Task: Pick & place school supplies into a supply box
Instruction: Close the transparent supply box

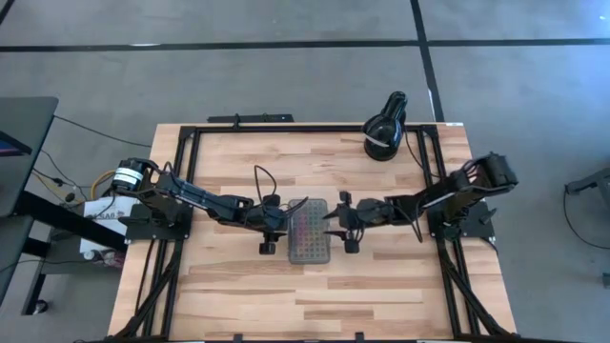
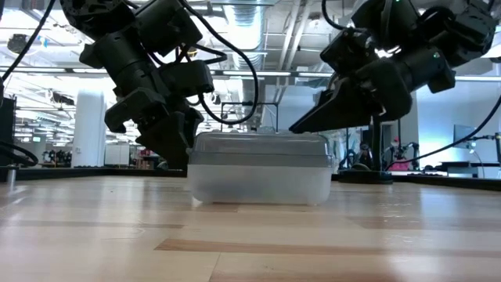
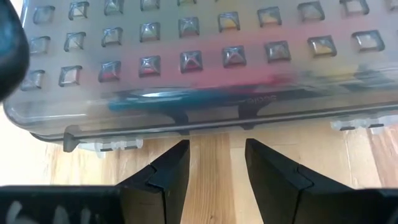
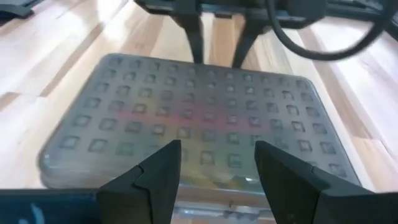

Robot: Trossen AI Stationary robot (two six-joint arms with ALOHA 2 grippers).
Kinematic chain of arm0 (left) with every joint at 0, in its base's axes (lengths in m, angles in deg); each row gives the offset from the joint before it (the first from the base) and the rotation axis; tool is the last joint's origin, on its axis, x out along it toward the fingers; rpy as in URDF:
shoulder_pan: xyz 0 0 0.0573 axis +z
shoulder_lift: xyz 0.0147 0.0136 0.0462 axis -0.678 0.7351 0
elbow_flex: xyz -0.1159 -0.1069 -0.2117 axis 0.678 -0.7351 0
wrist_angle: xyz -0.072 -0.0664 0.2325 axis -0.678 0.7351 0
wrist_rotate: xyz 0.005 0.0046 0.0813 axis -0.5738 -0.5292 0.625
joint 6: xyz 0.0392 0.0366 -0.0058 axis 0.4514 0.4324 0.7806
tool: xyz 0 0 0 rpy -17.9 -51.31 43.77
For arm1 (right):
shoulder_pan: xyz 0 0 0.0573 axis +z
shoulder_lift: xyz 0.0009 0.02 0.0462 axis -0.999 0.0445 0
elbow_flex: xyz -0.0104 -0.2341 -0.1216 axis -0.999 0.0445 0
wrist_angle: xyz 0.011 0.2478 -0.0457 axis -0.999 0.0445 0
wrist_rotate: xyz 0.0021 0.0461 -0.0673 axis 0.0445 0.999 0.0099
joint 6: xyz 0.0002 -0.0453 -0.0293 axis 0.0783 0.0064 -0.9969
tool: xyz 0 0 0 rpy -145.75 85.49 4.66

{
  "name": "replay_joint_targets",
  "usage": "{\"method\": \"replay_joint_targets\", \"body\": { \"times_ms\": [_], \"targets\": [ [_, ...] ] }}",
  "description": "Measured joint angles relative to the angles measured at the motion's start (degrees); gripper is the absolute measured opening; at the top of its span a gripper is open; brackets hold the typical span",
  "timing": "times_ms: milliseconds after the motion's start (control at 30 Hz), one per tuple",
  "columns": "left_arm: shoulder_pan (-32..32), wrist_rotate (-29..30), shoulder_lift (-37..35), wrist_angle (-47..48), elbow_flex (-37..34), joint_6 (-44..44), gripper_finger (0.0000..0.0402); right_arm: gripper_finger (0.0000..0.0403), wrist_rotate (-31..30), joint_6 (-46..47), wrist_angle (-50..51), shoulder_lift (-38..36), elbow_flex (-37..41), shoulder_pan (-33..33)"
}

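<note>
Bench of pale wooden planks with a small rectangular clear plastic supply box resting flat near its middle. The box's grey-tinted lid, patterned with rows of raised square studs, is closed. Through the lid and side wall, blurred streaks of colour show the school supplies lying inside: red or pink, teal-blue and yellow shapes, too hazy to tell apart one by one.

Two dark arms reach in from opposite sides of the bench. The left gripper sits low, just beside one long side of the box, its two dark fingers parted with bare wood between them, gripping nothing. The right gripper hangs just above the opposite long side of the lid, fingers spread wide and empty.

A black round lamp-like object stands near the far right corner.
</note>
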Motion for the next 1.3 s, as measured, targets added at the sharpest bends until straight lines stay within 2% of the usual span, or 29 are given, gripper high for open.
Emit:
{"method": "replay_joint_targets", "body": {
  "times_ms": [1300],
  "targets": [
    [1.97,2.01,0.00,0.00,0.00,1.13,0.0151,0.0200,-0.11,-0.98,1.53,-0.53,-0.17,1.42]
  ]
}}
